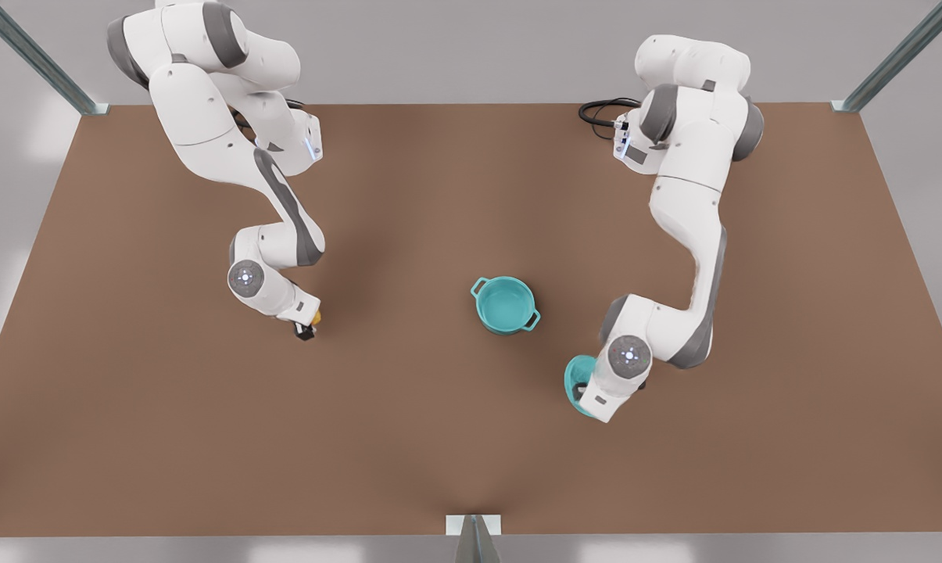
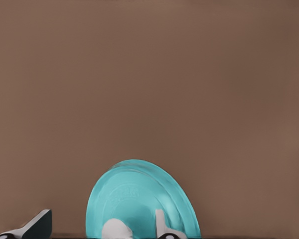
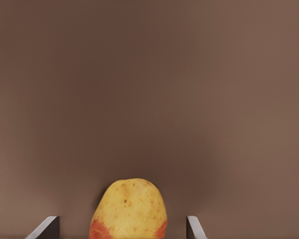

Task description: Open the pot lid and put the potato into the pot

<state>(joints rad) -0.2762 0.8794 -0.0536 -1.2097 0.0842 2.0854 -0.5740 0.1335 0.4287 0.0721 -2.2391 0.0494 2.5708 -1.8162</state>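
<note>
The pot point(image 1: 505, 305) is sitting open near the middle of the brown table point(image 1: 455, 438), teal inside showing and one loop handle sticking out on each side. The pot lid point(image 1: 576, 381) is off it, down by the arm on the front view's right, which is the left arm going by its wrist camera. In the left wrist view the lid point(image 2: 139, 199) is showing as a teal disc with its white knob point(image 2: 115, 229) right at the left gripper point(image 2: 104, 230). The fingers are looking spread, one dark finger point(image 2: 37, 224) sitting well off to the side of the lid and the other point(image 2: 162, 224) lying against the disc by the knob, so nothing is being pinched here. The right gripper point(image 1: 306, 327) is over on the front view's left, low over the table and well apart from the pot, with the potato point(image 1: 315, 317) peeking out beside it. In the right wrist view the potato point(image 3: 128, 209) is sitting between the two fingers point(image 3: 46, 227), with a clear gap on either side, so those are standing apart and not squeezing it.
</note>
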